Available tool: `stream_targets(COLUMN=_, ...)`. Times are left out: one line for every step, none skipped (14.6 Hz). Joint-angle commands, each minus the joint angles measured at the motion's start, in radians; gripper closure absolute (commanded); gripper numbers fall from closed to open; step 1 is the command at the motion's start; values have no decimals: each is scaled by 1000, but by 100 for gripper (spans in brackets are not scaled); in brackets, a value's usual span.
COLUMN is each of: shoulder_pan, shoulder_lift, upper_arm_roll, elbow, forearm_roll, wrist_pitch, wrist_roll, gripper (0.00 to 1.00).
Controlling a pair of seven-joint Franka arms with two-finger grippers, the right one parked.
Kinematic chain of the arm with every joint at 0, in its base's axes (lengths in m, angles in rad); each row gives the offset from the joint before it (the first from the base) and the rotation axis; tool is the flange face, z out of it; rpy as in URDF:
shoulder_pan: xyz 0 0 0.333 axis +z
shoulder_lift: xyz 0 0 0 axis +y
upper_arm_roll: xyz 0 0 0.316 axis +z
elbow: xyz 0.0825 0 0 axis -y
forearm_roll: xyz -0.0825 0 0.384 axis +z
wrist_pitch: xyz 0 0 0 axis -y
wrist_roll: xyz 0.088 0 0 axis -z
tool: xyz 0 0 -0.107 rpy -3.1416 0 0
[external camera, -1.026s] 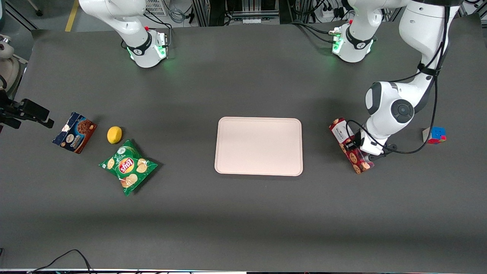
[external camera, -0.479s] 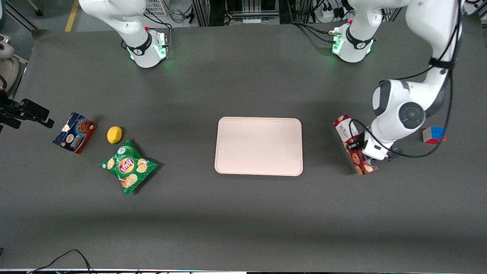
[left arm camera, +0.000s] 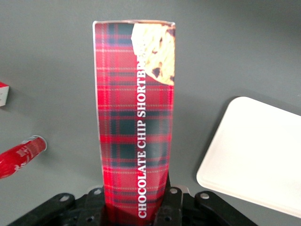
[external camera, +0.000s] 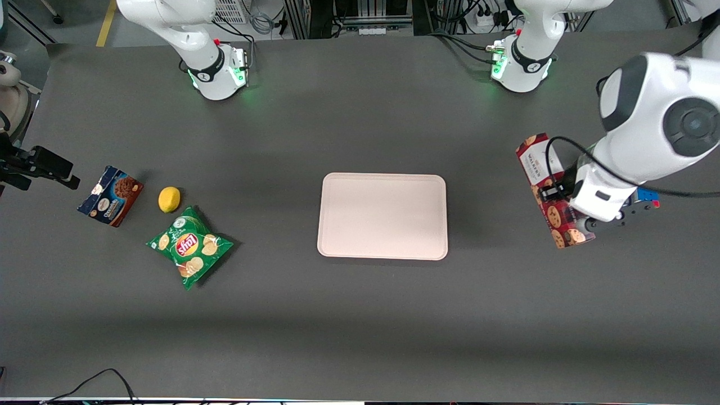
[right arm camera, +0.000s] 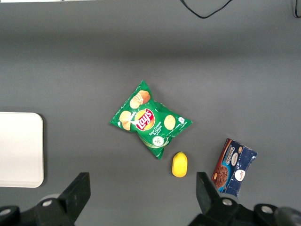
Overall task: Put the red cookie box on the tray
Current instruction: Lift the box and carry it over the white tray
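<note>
My left gripper (external camera: 564, 212) is shut on the red cookie box (external camera: 544, 179), a long red tartan carton with a white label end. It holds the box off the table, toward the working arm's end. In the left wrist view the box (left arm camera: 134, 117) stands up out of the gripper (left arm camera: 136, 209), whose jaws press its two sides near the middle. The pale pink tray (external camera: 382, 216) lies flat in the middle of the table, apart from the box and level with it sideways. Two tray corners show beside the held box.
A coloured cube (external camera: 648, 195) sits just past the gripper, partly hidden by the arm. Toward the parked arm's end lie a dark blue cookie box (external camera: 111, 195), a lemon (external camera: 169, 199) and a green chips bag (external camera: 189, 246).
The gripper has risen with the red cookie box, lifting it off the table and shifting it a little toward the working arm's end. The tray has not moved.
</note>
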Motion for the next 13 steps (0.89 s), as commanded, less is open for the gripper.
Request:
stream_targets(shoulder_pan=-7, shoulder_lift=30, upper_arm_roll=-15, elbow=66, forearm_roll=4, wrist_pitch=-44, wrist_roll=41, gripper=100)
stream_targets(shoulder_pan=-5, shoulder_lift=33, upper_arm_roll=-36, elbow=66, forearm_roll=-1, wrist_pitch=-38, wrist_roll=84, gripper=100)
stream_targets(shoulder_pan=-7, shoulder_lift=36, upper_arm_roll=-57, elbow=66, forearm_roll=-7, wrist_pitch=-35, wrist_roll=97, gripper=100)
stream_targets(shoulder_pan=-7, shoulder_lift=41, upper_arm_roll=-102, elbow=65, forearm_roll=-8, wrist_pitch=-19, wrist_roll=95, gripper=100)
stream_targets(shoulder_pan=-7, shoulder_lift=45, upper_arm_roll=-137, elbow=60, forearm_roll=-8, wrist_pitch=2, wrist_roll=106, gripper=100)
stream_targets(shoulder_pan=-8, shoulder_lift=59, upper_arm_roll=-175, elbow=60, forearm_roll=-8, wrist_pitch=17, wrist_roll=101, gripper=100)
stream_targets(shoulder_pan=-8, shoulder_lift=70, upper_arm_roll=-220, elbow=60, forearm_roll=-10, wrist_pitch=40, wrist_roll=86, gripper=100)
stream_targets(shoulder_pan=-8, shoulder_lift=76, upper_arm_roll=-254, elbow=52, forearm_roll=-10, wrist_pitch=65, wrist_roll=85, gripper=100)
stream_targets(shoulder_pan=-8, shoulder_lift=84, upper_arm_roll=-283, elbow=39, forearm_roll=-10, wrist_pitch=97, wrist_roll=85, gripper=100)
stream_targets(shoulder_pan=-10, shoulder_lift=88, upper_arm_roll=-314, elbow=17, forearm_roll=-10, wrist_pitch=132, wrist_roll=83, gripper=100)
stream_targets(shoulder_pan=-17, shoulder_lift=88, upper_arm_roll=-337, elbow=-12, forearm_roll=-7, wrist_pitch=171, wrist_roll=81, gripper=100)
stream_targets(shoulder_pan=-25, shoulder_lift=88, upper_arm_roll=-344, elbow=-39, forearm_roll=-7, wrist_pitch=213, wrist_roll=63, gripper=100)
stream_targets(shoulder_pan=-34, shoulder_lift=94, upper_arm_roll=-346, elbow=-67, forearm_roll=-4, wrist_pitch=253, wrist_roll=28, gripper=100)
